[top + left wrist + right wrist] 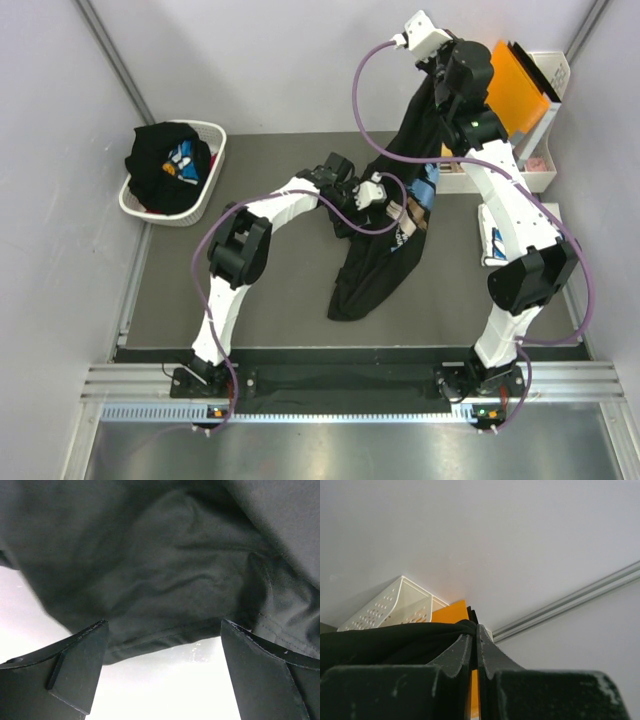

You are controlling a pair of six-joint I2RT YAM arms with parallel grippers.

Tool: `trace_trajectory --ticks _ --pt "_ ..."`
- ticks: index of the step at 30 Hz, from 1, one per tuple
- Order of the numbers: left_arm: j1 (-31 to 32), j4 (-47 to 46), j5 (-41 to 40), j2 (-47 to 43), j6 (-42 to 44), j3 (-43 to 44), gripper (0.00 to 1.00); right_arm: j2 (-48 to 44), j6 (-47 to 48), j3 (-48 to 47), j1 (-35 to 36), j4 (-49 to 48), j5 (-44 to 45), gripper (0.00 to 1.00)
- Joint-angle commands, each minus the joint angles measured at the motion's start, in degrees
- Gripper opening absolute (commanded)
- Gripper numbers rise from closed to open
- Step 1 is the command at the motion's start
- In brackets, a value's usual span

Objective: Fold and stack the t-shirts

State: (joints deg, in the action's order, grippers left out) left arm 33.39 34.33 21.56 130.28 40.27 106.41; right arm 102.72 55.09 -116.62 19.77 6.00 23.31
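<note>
Right tool (476,630): I am keeping its jaws pressed together on an edge of the black t-shirt (380,265), which is hanging down with its lower end lying on the surface (270,295). Left tool (162,630): spread wide, with the shirt's hem lying between the fingers, seemingly not gripped. Second black tee (160,165) is lying in the basket (216,150). Folded white tee (493,238) is lying beside the right arm.
</note>
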Motion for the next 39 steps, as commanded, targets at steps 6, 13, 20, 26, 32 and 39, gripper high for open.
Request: trace_trajectory --ticks 6,13,20,26,32,39 --pt "1.3 1.1 -2.7 1.6 1.1 2.5 0.95 -1.8 -1.6 -4.0 0.6 -2.4 -0.2 0.00" --pt "2.3 2.4 -6.4 3.2 1.1 3.1 0.53 -1.6 -2.0 -4.3 0.6 -2.3 -0.7 0.00" --pt "2.5 2.8 -10.6 3.8 0.3 3.0 0.00 -2.3 -2.2 -2.8 0.5 -2.4 -1.2 0.00" --pt "2.6 1.3 -24.3 1.8 -2.5 1.9 0.00 -3.3 -1.7 0.0 0.4 -3.3 -1.1 0.00" --pt "0.1 -2.1 -36.5 -5.3 -3.6 -5.8 0.00 -3.3 -2.1 1.5 0.2 -3.5 -0.5 0.00" --pt "-6.7 -4.3 -47.3 -16.1 -5.6 -12.7 0.00 -3.3 -2.9 4.4 0.3 -3.5 -0.3 0.00"
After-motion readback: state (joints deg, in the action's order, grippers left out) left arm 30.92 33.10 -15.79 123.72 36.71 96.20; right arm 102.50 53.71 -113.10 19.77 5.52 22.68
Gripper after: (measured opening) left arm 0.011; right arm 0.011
